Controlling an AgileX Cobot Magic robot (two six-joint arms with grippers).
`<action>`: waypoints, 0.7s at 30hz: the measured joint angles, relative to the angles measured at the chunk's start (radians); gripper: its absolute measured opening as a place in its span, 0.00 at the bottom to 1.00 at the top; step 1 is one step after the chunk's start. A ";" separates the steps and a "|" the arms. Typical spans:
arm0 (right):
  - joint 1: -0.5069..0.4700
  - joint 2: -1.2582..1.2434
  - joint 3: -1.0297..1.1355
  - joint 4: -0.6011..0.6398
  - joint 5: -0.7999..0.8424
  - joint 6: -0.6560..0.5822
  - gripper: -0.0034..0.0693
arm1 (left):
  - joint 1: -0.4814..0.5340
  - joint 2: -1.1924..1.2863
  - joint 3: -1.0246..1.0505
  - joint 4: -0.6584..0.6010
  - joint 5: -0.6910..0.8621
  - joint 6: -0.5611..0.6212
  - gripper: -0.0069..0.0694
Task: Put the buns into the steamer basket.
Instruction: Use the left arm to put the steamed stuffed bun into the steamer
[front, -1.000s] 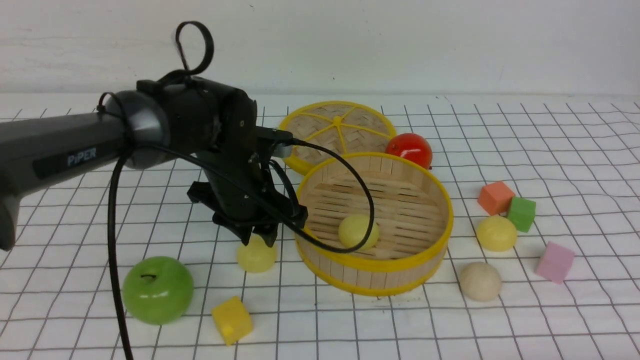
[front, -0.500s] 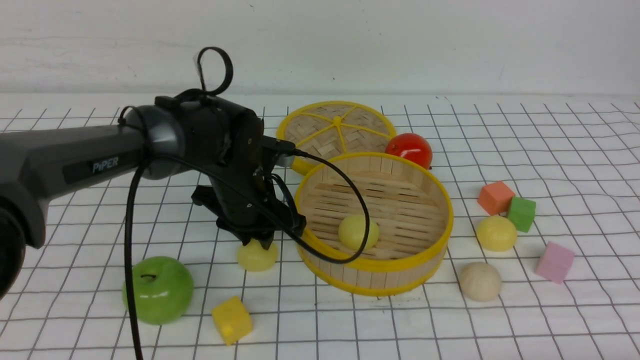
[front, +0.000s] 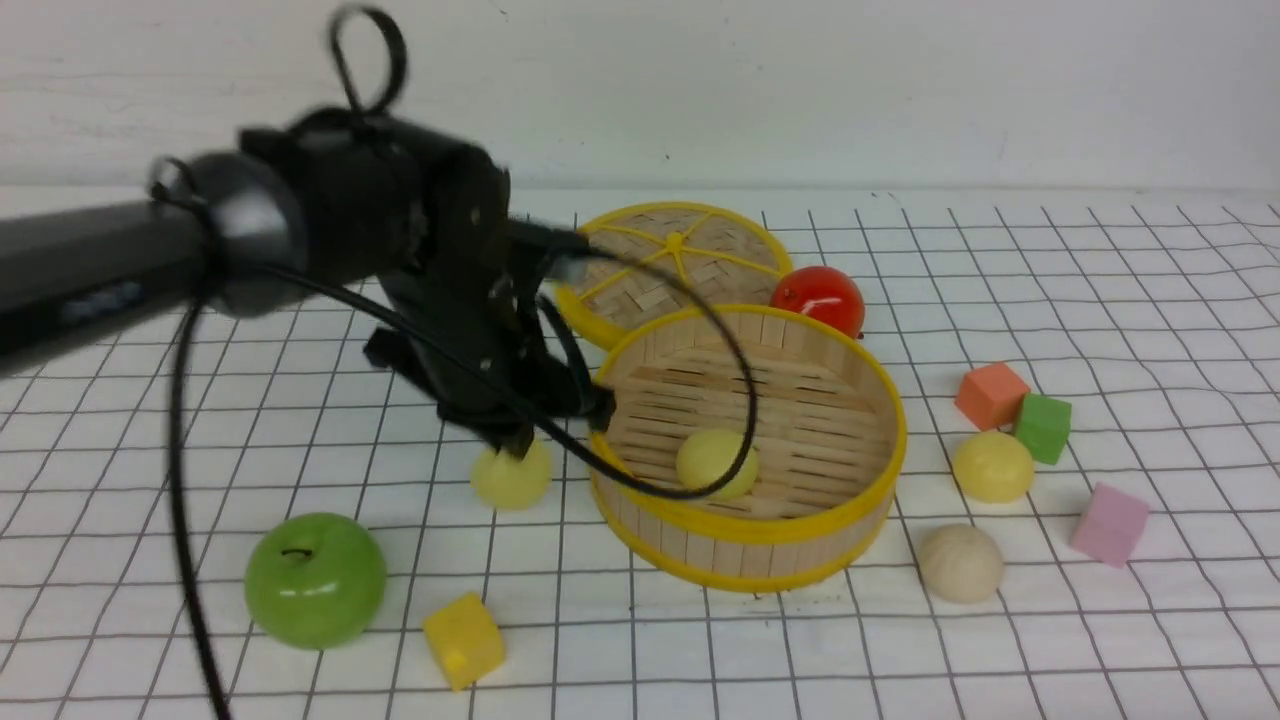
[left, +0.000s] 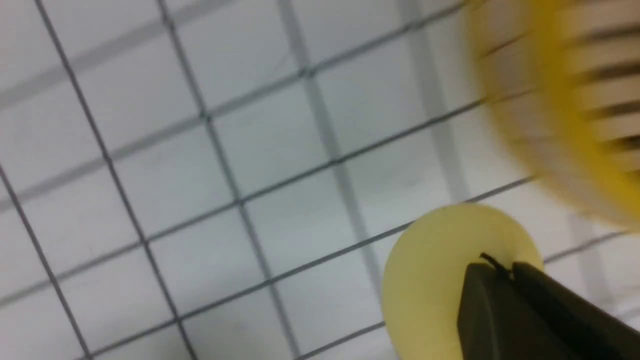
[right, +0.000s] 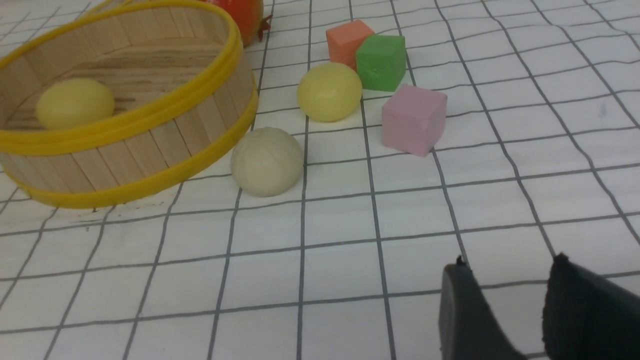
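Just to the left of the steamer basket (front: 850, 520), the left gripper (front: 518, 445) points steeply down at the white gridded surface (front: 1100, 300), its jaws drawn nearly together and pinching the top of the held bun (front: 510, 480). The left wrist view, partly blurred, shows the two dark fingers side by side on that pale yellow dome (left: 430, 270), with the basket's wall close beside it; whether the bun touches the surface I cannot tell. It is round, so no long axis shows, and its dome faces up toward the jaws. The basket's mouth faces up, seemingly tipped a little toward the robot, and its floor slats run left to right in the front view. A second yellow bun (front: 705, 460) sits on those slats near the front wall, with a black cable (front: 740, 400) looping in front of it. To the right of the basket, on the surface, lie the third yellow bun (front: 992, 466), just beside a green cube (front: 1043, 428) and near an orange cube (front: 991, 395), and the cream-beige bun (front: 960, 563), close to the basket's wall. A pink cube (front: 1108, 523) lies farther right. Behind the basket are the woven lid (front: 700, 265) and a red fruit (front: 820, 298); a green apple (front: 315, 578) and a yellow cube (front: 463, 640) lie front left. The right gripper (right: 510, 265) hangs low over bare grid, jaws apart and holding nothing.
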 joint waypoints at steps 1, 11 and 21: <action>0.000 0.000 0.000 0.000 0.000 0.000 0.38 | -0.015 -0.026 -0.012 -0.004 -0.012 0.005 0.07; 0.000 0.000 0.000 0.000 0.000 0.000 0.38 | -0.045 0.117 -0.160 -0.104 -0.192 0.025 0.10; 0.000 0.000 0.000 0.001 0.000 0.000 0.38 | -0.045 0.337 -0.311 -0.040 -0.191 0.027 0.51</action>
